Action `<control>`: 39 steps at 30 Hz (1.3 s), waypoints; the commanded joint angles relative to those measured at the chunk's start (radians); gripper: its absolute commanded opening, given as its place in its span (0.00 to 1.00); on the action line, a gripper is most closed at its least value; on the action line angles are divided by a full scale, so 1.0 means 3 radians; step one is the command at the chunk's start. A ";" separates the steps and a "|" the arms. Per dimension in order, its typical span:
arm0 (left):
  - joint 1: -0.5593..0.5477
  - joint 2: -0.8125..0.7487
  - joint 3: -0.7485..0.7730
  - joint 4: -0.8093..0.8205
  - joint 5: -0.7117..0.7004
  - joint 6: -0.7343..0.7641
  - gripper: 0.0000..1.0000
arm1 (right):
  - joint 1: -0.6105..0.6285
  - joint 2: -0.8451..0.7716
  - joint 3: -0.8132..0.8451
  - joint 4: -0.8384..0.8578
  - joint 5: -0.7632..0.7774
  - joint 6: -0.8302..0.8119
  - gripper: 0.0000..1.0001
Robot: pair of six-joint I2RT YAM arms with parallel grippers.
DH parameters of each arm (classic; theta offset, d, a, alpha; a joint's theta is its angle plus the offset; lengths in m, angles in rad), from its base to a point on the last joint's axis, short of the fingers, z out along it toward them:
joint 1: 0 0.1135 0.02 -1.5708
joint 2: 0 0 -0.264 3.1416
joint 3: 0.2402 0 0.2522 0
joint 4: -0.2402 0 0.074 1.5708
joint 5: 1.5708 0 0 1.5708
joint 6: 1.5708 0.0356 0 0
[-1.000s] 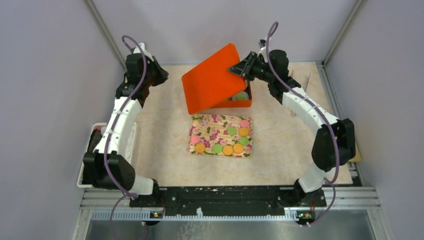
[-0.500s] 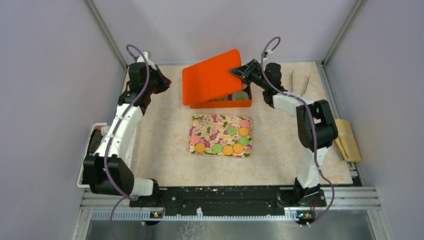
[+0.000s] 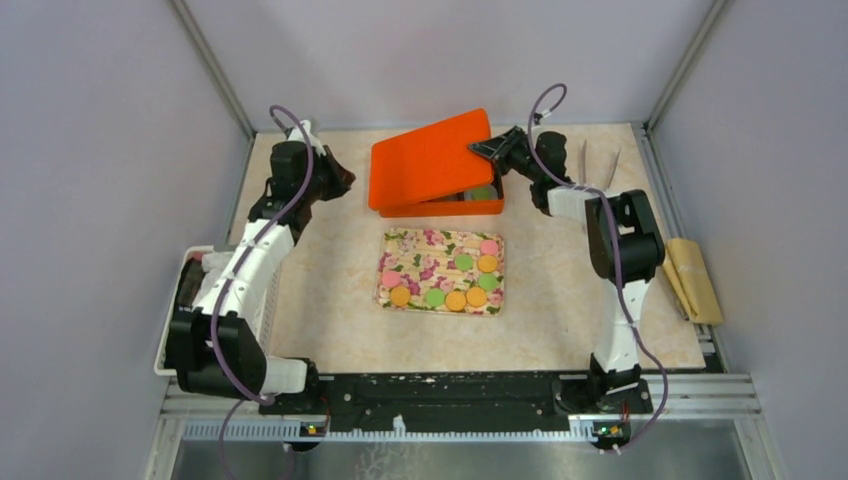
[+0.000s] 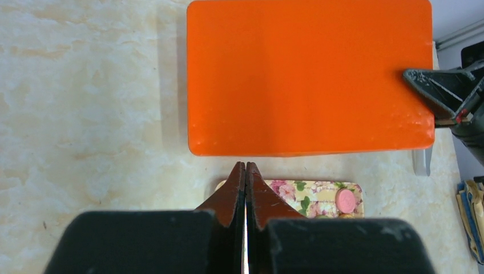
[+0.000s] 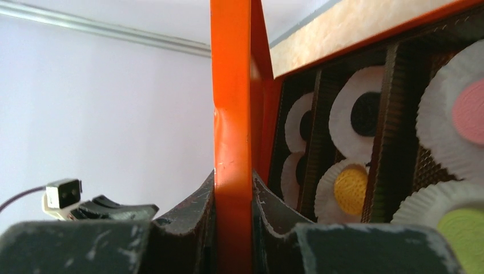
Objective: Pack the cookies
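The right gripper [image 5: 233, 178] is clamped on the edge of the orange lid [image 3: 430, 158], one black pad on each face. The lid is a smooth, matte rectangle with rounded corners. It lies tilted over the orange box [image 3: 440, 209], and its right side is held up enough to leave a gap there.

Through that gap my right wrist view shows brown ribbed dividers [image 5: 379, 142] and fluted white paper cups [image 5: 342, 100], each holding one flat round cookie: black, pink, orange and green.

The rest of the cookies [image 3: 455, 300] lie loose on the floral tray [image 3: 425, 250]. It is a shallow rectangle printed with pink roses, just in front of the box. Those discs gather along its near edge and right side — pink, green and orange.

The left gripper [image 4: 245, 168] hangs over the table [image 3: 330, 290] at the lid's near-left edge, its tapered fingers pressed together and holding nothing. It touches neither lid nor tray.

The tabletop is pale marbled beige. Bare surface lies left of the box and on both sides of the tray — my freest room to move. Metal tongs [image 3: 598, 160] lie at the far right, close behind the right arm. A white slatted basket [image 3: 262, 290] sits against the left edge.
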 commanded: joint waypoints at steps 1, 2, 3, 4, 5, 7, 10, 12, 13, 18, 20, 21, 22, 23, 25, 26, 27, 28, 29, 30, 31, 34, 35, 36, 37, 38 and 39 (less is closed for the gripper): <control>-0.0116 -0.0093 -0.0126 0.0419 0.0022 -0.0004 0.00 | -0.0155 0.0159 0.0271 0.0326 -0.0143 0.0041 0.00; -0.0145 -0.0088 -0.0156 0.0468 0.0009 0.0000 0.00 | -0.0168 0.0188 0.0281 0.0325 -0.0163 0.0047 0.00; -0.0172 -0.0080 -0.0180 0.0504 0.0000 0.0005 0.00 | -0.0182 0.0209 0.0289 0.0325 -0.0183 0.0045 0.00; -0.0206 -0.0062 -0.0197 0.0536 -0.0008 0.0013 0.00 | -0.0188 0.0232 0.0294 0.0331 -0.0195 0.0047 0.00; -0.0243 -0.0042 -0.0208 0.0559 -0.0029 0.0027 0.00 | -0.0203 0.0253 0.0300 0.0319 -0.0218 0.0045 0.00; -0.0308 0.0017 -0.0217 0.0593 -0.0058 0.0065 0.00 | -0.0222 0.0308 0.0321 0.0296 -0.0269 0.0042 0.00; -0.0402 0.0154 -0.0212 0.0610 -0.0056 0.0109 0.00 | -0.0255 0.0404 0.0361 0.0288 -0.0389 0.0042 0.00; -0.0451 0.0237 -0.0233 0.0638 -0.0072 0.0115 0.00 | -0.0278 0.0448 0.0354 0.0296 -0.0434 0.0040 0.00; -0.0475 0.0275 -0.0251 0.0719 -0.0070 0.0114 0.00 | -0.0293 0.0467 0.0348 0.0309 -0.0452 0.0038 0.00; -0.0537 0.0501 -0.0370 0.1008 -0.0071 0.0100 0.00 | -0.0357 0.0512 0.0269 0.0366 -0.0498 0.0022 0.00; -0.0551 0.0624 -0.0355 0.1066 -0.0038 0.0101 0.00 | -0.0396 0.0530 0.0245 0.0372 -0.0511 0.0012 0.00; -0.0557 0.0692 -0.0335 0.1091 -0.0023 0.0104 0.00 | -0.0413 0.0542 0.0238 0.0392 -0.0524 0.0012 0.00; -0.0570 0.0756 -0.0311 0.1101 -0.0015 0.0104 0.00 | -0.0433 0.0565 0.0236 0.0401 -0.0543 0.0012 0.00; -0.0581 0.0816 -0.0285 0.1111 -0.0011 0.0104 0.00 | -0.0445 0.0587 0.0238 0.0414 -0.0559 0.0016 0.00; -0.0611 0.0917 -0.0241 0.1132 0.0002 0.0113 0.00 | -0.0466 0.0635 0.0256 0.0426 -0.0603 0.0008 0.00; -0.0624 0.0966 -0.0227 0.1145 0.0001 0.0114 0.00 | -0.0473 0.0656 0.0267 0.0416 -0.0617 -0.0004 0.00; -0.0641 0.1008 -0.0215 0.1160 0.0001 0.0114 0.00 | -0.0479 0.0673 0.0271 0.0407 -0.0621 -0.0014 0.00; -0.0651 0.1050 -0.0202 0.1169 0.0001 0.0119 0.00 | -0.0486 0.0689 0.0260 0.0395 -0.0624 -0.0027 0.00; -0.0665 0.1091 -0.0189 0.1170 0.0004 0.0115 0.00 | -0.0499 0.0696 0.0246 0.0391 -0.0614 -0.0033 0.00; -0.0675 0.1126 -0.0176 0.1169 0.0006 0.0114 0.00 | -0.0508 0.0700 0.0231 0.0397 -0.0610 -0.0034 0.00; -0.0684 0.1167 -0.0168 0.1170 0.0002 0.0114 0.00 | -0.0526 0.0703 0.0208 0.0411 -0.0602 -0.0030 0.01; -0.0705 0.1255 -0.0161 0.1184 0.0007 0.0114 0.00 | -0.0554 0.0703 0.0183 0.0435 -0.0595 -0.0022 0.05; -0.0710 0.1282 -0.0158 0.1186 0.0010 0.0114 0.00 | -0.0563 0.0703 0.0184 0.0431 -0.0599 -0.0024 0.06; -0.0714 0.1303 -0.0156 0.1190 0.0023 0.0114 0.00 | -0.0566 0.0705 0.0186 0.0429 -0.0604 -0.0024 0.10; -0.0717 0.1322 -0.0151 0.1190 0.0027 0.0114 0.00 | -0.0571 0.0704 0.0189 0.0425 -0.0613 -0.0027 0.13; -0.0722 0.1337 -0.0151 0.1193 0.0031 0.0114 0.00 | -0.0578 0.0704 0.0188 0.0421 -0.0617 -0.0032 0.18; -0.0727 0.1351 -0.0151 0.1195 0.0035 0.0114 0.00 | -0.0579 0.0694 0.0178 0.0419 -0.0621 -0.0038 0.25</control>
